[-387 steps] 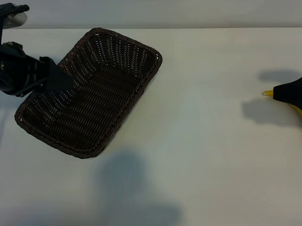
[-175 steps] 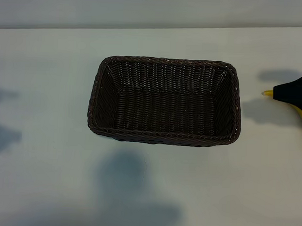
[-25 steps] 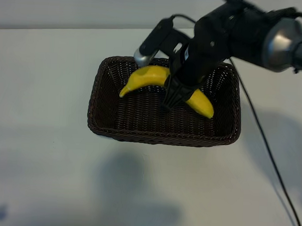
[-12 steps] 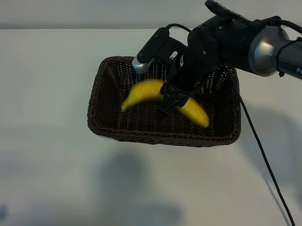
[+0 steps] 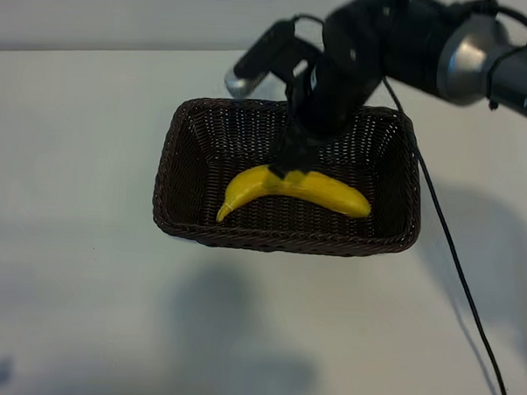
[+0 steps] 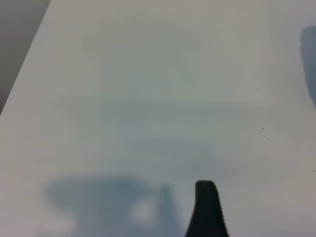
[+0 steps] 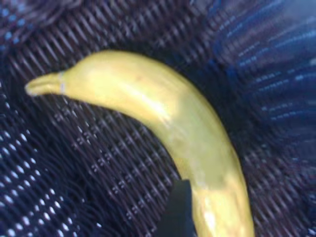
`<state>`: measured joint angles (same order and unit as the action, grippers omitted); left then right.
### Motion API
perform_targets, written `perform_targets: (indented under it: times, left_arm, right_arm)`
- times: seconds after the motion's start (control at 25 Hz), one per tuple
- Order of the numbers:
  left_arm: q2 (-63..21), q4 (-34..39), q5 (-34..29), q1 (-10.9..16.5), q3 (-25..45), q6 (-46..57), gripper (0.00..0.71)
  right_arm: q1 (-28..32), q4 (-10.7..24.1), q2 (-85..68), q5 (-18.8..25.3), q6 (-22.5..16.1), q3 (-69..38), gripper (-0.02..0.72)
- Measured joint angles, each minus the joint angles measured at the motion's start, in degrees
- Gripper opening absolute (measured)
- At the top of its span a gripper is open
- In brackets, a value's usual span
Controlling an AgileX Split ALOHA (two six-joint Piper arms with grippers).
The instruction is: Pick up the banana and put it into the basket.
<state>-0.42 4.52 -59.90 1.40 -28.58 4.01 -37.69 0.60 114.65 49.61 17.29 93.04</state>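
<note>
The yellow banana (image 5: 294, 188) lies along the floor of the dark-brown wicker basket (image 5: 279, 243), with its stem end toward the left wall. My right gripper (image 5: 289, 164) hangs open just above the banana's middle and holds nothing. In the right wrist view the banana (image 7: 163, 113) rests on the basket's weave (image 7: 74, 163), and one dark finger (image 7: 180, 210) stands beside it. The left arm is out of the exterior view. Its wrist view shows a single dark finger (image 6: 206, 210) over bare white table, with nothing held.
The basket stands mid-table on the white tabletop (image 5: 73, 154). The right arm's black cable (image 5: 453, 258) trails across the table to the right of the basket. The arm's shadow falls on the table to the right of the basket.
The banana has left the right gripper and dropped from just above the basket onto its floor. The right gripper's jaws have opened and the arm has moved down.
</note>
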Motion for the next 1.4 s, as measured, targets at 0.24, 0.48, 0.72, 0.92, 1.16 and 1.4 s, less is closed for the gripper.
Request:
perform_targets:
  times: [0.24, 0.48, 0.72, 0.92, 1.16, 1.4]
  left_arm:
    - [0.00, 0.00, 0.00, 0.00, 0.00, -0.06, 0.560]
    - [0.00, 0.00, 0.00, 0.00, 0.00, -0.06, 0.560]
    - [0.00, 0.00, 0.00, 0.00, 0.00, -0.06, 0.560]
    - [0.00, 0.00, 0.00, 0.00, 0.00, -0.06, 0.560]
    - [0.00, 0.00, 0.00, 0.00, 0.00, -0.06, 0.560]
    - [0.00, 0.00, 0.00, 0.00, 0.00, -0.06, 0.560]
  right_arm:
    - [0.00, 2.53, -0.53, 5.02, -4.51, 9.20, 0.639]
    - [4.25, 2.82, -0.27, 9.30, -9.63, 10.22, 0.614]
    - [15.88, -4.34, 0.67, 15.03, -11.66, 10.22, 0.607]
    - [25.80, -7.20, 0.78, 17.22, -12.84, 10.22, 0.607]
    - [37.00, -2.77, 0.78, 19.62, -13.39, 10.22, 0.607]
    - [44.37, -1.15, 0.78, 19.96, -13.85, 10.22, 0.607]
